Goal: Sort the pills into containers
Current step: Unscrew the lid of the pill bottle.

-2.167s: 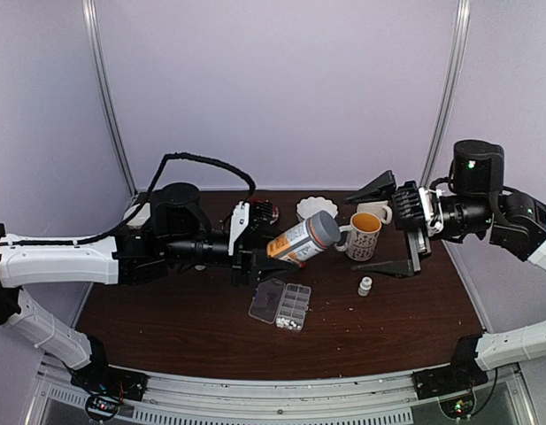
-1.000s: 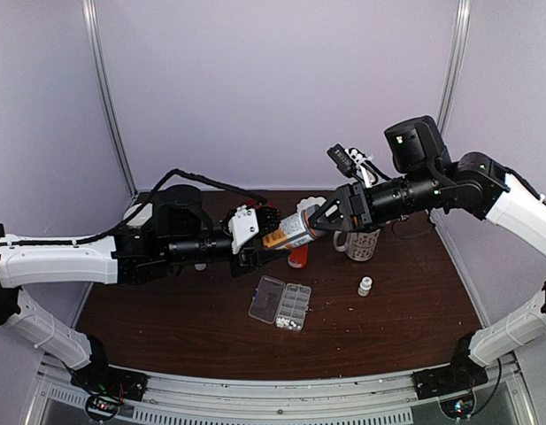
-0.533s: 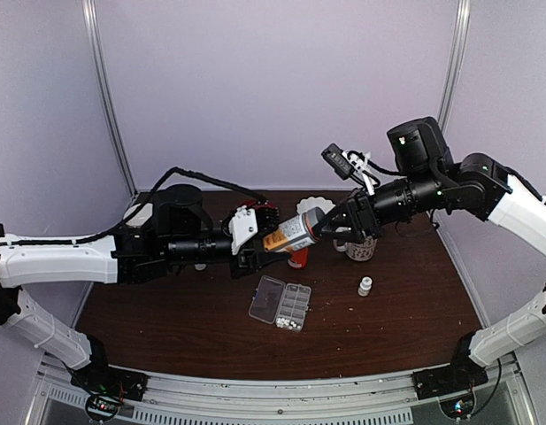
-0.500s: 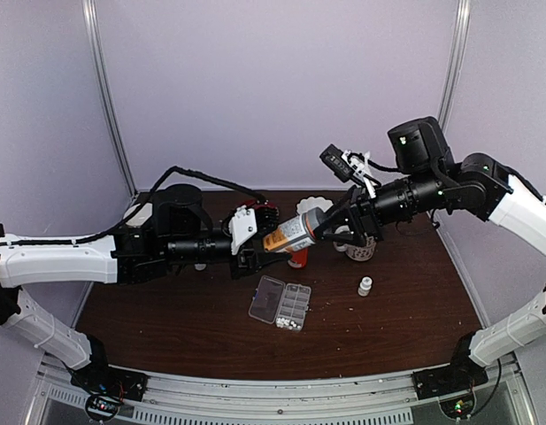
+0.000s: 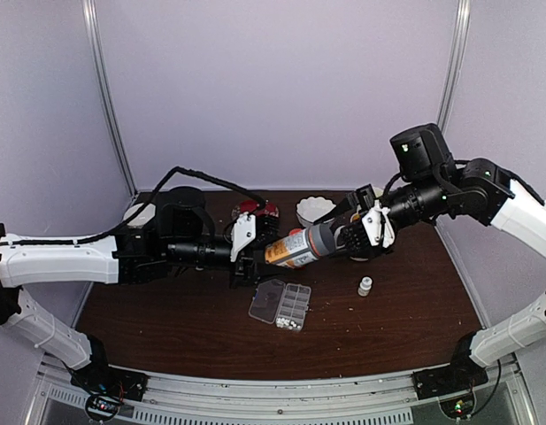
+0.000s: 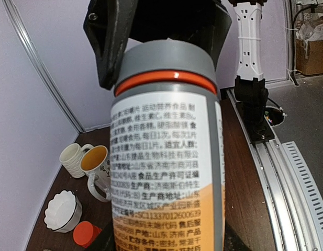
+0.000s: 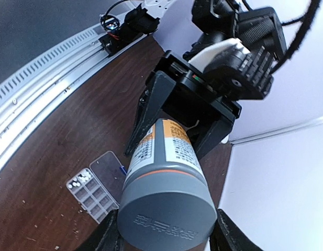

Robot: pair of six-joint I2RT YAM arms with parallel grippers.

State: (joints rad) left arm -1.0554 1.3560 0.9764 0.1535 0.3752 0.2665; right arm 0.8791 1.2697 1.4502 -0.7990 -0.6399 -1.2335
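Now the bottle (image 5: 290,250) is clamped by the left gripper (image 5: 259,257), its cap (image 5: 322,239) by the right gripper (image 5: 343,239), near the organizer (image 5: 266,299) holding some pills (image 5: 286,324); contents could be spilled if the cap is wrenched.

Large bottle (image 5: 299,247) is off the table (image 5: 166,328), roughly level across the middle. Its base end is clamped in the left gripper (image 5: 262,254) and its cap end is gripped between the fingers of the right gripper (image 5: 348,237). Pill organizer (image 5: 281,304) sits on the table just in front of and below it, lid open to its left. Pills (image 5: 288,324) lie in the near-end cells, exact cells unclear. Small bottle (image 5: 365,286) stands right of the organizer, apart. Bowl (image 5: 315,210) is behind the large bottle, with two mugs (image 6: 93,164) side by side near the bowl.
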